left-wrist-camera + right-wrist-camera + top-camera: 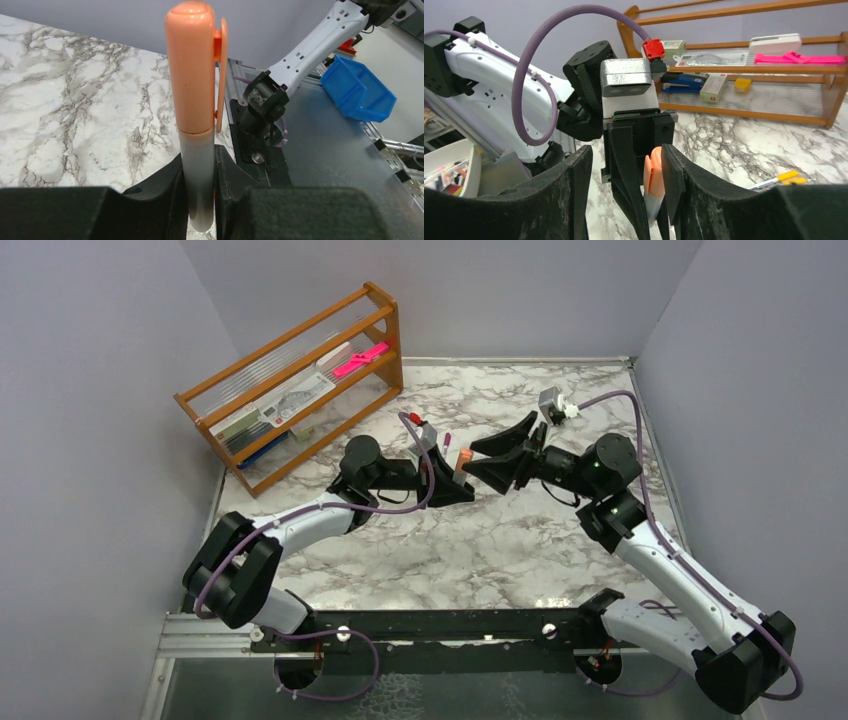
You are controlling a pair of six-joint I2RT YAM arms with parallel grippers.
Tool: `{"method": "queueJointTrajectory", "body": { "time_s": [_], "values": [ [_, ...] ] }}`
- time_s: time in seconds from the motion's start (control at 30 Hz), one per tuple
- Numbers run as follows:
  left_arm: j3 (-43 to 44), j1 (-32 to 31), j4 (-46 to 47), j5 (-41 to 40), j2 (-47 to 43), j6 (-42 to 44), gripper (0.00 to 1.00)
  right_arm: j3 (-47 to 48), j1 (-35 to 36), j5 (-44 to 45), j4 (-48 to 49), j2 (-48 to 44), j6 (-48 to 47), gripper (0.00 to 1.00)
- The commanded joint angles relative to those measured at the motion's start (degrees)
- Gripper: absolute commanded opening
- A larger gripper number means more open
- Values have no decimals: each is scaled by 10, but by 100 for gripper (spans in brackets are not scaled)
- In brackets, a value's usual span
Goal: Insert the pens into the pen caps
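Note:
My left gripper (200, 200) is shut on the pale grey barrel of a pen (199, 175), which stands upright out of its jaws. An orange-pink pen cap (192, 65) with a clip sits on the pen's upper end. In the top view the left gripper (452, 478) and right gripper (470, 460) meet tip to tip over the middle of the table. The right gripper (624, 190) is open, its fingers standing either side of the left gripper's tip. The pen cap (654, 172) lies close against the inner face of its right finger (676, 185).
A wooden rack (300, 380) stands at the back left, holding a bright pink flat item (360, 360) and stationery. Another pen with a yellow cap (776, 178) lies on the marble table (450, 550). A small pen (447, 441) lies just behind the grippers. A blue bin (357, 90) sits off the table.

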Motion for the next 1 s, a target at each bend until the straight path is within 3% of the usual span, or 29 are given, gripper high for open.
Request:
{"method": "queueJointTrajectory", "body": {
  "time_s": [0.0,0.6,0.97],
  "values": [
    [15,-3,33,37,4,-9,0,18,-3,-49,26,16,-8,50],
    [22,-14,39,31,9,-10,0,13,-3,-37,29,38,-3,36],
    [22,-15,41,26,1,-16,0,8,-3,-23,24,50,-9,41]
  ]
}}
